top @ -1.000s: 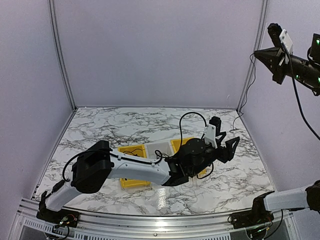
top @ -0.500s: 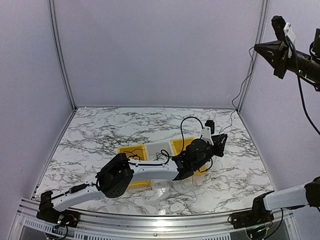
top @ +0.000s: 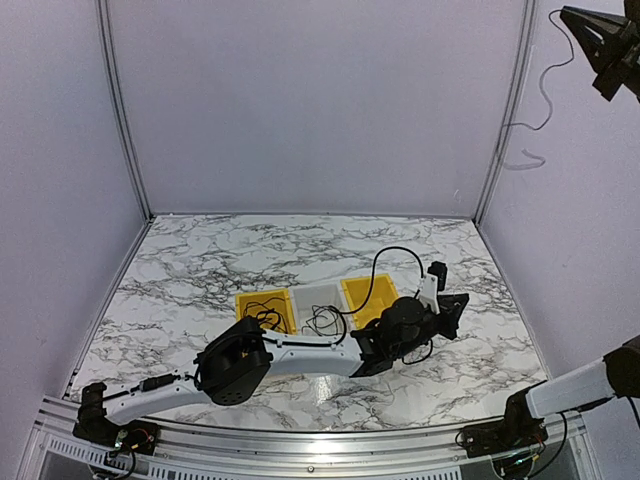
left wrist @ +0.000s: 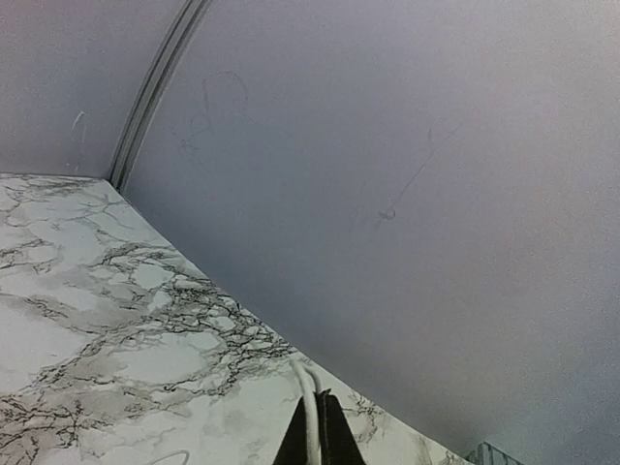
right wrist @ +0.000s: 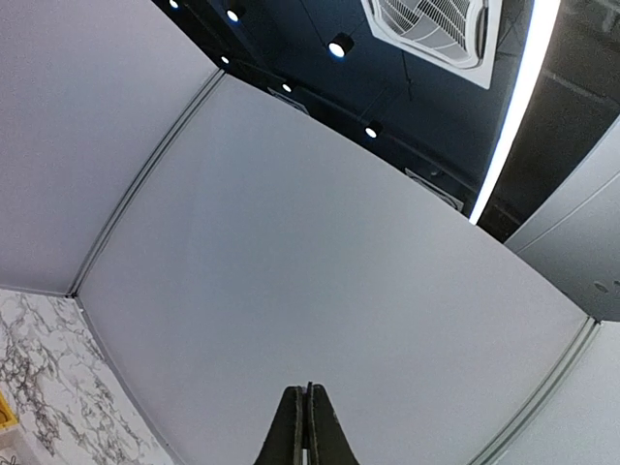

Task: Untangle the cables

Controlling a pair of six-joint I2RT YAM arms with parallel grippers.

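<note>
My left gripper (top: pixel 457 304) is low over the marble, right of the bins. In the left wrist view it (left wrist: pixel 324 395) is shut on the pale whitish cable (left wrist: pixel 308 386), which runs out between the fingers. High in the top right corner, my right gripper (top: pixel 572 16) is shut on a thin black cable (top: pixel 543 92) that dangles free along the wall. That gripper (right wrist: pixel 308 386) shows only a dark sliver at its tips. More black cables lie tangled in the left yellow bin (top: pixel 264 305) and the grey middle bin (top: pixel 322 322).
Three bins stand in a row mid-table: yellow (top: pixel 243 299), grey (top: pixel 318 291), yellow (top: pixel 358 288). The left arm (top: pixel 300 355) lies across their front. A thick black arm-wiring loop (top: pixel 398 250) arches over the right bin. Enclosure walls and a corner post (top: pixel 500 130) ring the table.
The left gripper went from open to shut on the whitish cable and sank lower to the right. The right gripper rose higher, lifting its black cable off the table.
</note>
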